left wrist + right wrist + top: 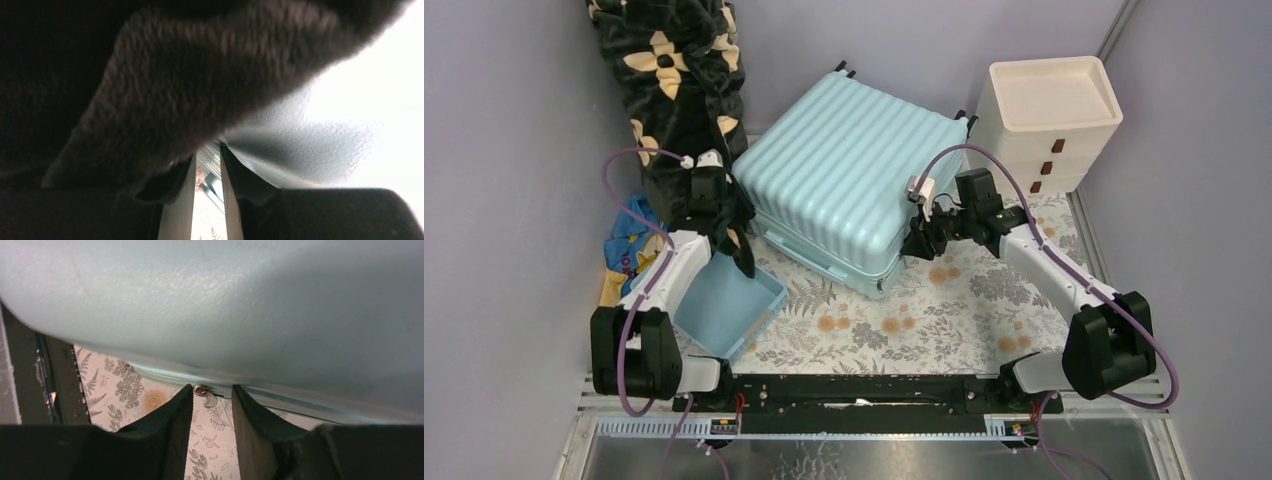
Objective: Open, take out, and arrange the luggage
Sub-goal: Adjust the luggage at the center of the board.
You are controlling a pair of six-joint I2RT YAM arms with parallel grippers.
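While the ribbed aqua suitcase (844, 180) lies closed, your right gripper (212, 390) stands slightly parted at its zipper pull (205, 393). Your left gripper (207, 156) is parted too.

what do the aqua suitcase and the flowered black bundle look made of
The pale aqua ribbed suitcase looks like hard moulded plastic, semi-matte: stiff ridges, fine pebbled grain up close. The black, cream-flowered bundle looks like plush fleece: fuzzy nap, soft folds.

Top camera looks down from the near edge; wrist cameras hug suitcase (844, 180) and blanket (674, 80), all sharing the floral cloth (944, 300).
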